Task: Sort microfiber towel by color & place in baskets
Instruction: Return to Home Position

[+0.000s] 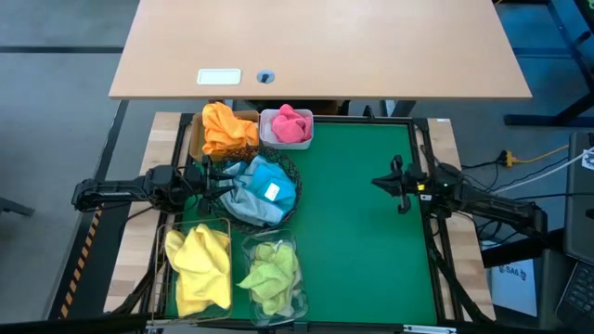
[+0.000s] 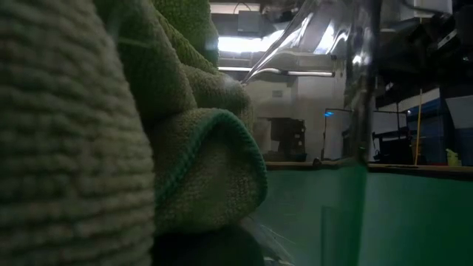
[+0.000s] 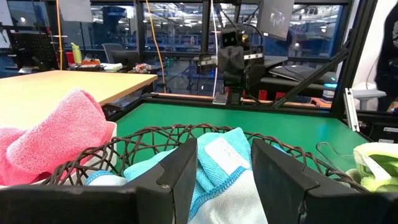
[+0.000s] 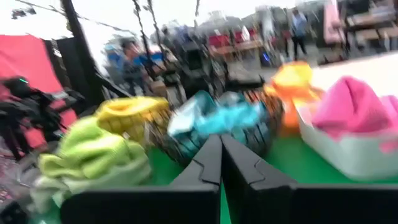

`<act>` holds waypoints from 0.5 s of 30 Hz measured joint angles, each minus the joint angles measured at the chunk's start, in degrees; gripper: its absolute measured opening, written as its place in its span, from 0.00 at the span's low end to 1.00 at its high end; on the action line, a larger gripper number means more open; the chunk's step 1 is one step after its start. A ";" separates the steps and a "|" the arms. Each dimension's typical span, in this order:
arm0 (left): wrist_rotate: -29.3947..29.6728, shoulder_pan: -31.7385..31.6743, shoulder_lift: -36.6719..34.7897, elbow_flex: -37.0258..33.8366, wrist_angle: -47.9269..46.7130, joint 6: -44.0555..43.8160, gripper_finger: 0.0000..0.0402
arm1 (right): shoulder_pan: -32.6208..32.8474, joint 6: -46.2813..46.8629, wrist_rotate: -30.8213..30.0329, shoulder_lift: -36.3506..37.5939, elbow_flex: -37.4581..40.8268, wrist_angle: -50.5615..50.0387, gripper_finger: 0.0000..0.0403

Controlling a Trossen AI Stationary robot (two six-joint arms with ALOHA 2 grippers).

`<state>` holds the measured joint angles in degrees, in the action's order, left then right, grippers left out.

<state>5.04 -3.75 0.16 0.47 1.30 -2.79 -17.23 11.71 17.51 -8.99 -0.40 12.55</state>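
Find L gripper (image 1: pixel 221 184) at left rim of black mesh bowl (image 1: pixel 293 176), w/ fingers (image 3: pixel 180 177) spread apart and nothing between them, i.e. released. In left wrist view, looks straight over bowl's woven rim onto cloth inside. See R gripper (image 1: pixel 385 183) over right side of green tabletop (image 1: pixel 362 241), well apart from all containers and pointed toward them. In right wrist view, see its fingers (image 4: pixel 205 165) pressed together, i.e. clenched on nothing. Count 5 containers, all on left half of tabletop. Far row: tan box (image 1: pixel 194 141) w/ orange towel (image 1: pixel 227 130) heaped above rim, then white tub (image 1: pixel 278 145) just beside it on the right w/ pink towel (image 1: pixel 290 123). Mid: mesh bowl, just in front of both, holding light blue towels (image 1: pixel 264 181), one paler and greyish, one brighter teal, w/ small white tag (image 1: pixel 273 191) on top. Can't tell whether bowl touches box or tub. Near row: wire basket (image 1: pixel 169 243) w/ yellow towel (image 1: pixel 200 264), then clear tub (image 1: pixel 246 243) just beside it on the right w/ olive-green towel (image 1: pixel 271 274). In low view, see mostly olive-green towel pressed close to lens, w/ teal-stitched hem showing, clear tub wall to its right and green tabletop beyond. Can't tell exact towel count per container.
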 joint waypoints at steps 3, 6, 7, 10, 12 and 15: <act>0.00 0.00 -0.01 0.00 0.00 -0.02 0.36 | 0.00 -0.18 1.88 3.00 0.00 1.19 0.01; 0.00 0.00 -0.01 0.00 0.00 0.00 0.36 | 0.00 -0.24 2.55 6.36 0.01 -0.60 0.01; 0.00 0.01 -0.01 0.00 0.00 -0.01 0.36 | 0.00 -0.37 2.83 7.46 0.02 -1.26 0.01; 0.00 0.00 0.00 0.00 0.00 0.00 0.36 | 0.00 -0.66 4.29 8.85 0.02 -1.43 0.01; 0.02 0.00 -0.01 0.00 0.02 0.00 0.36 | 0.00 -0.85 4.77 8.84 0.02 -1.43 0.01; 0.00 0.02 0.00 0.02 0.02 0.00 0.36 | 0.00 -1.51 4.47 8.88 0.02 -1.89 0.01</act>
<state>5.04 -3.73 0.16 0.49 1.32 -2.79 -17.23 10.21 21.98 -0.11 -0.38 10.66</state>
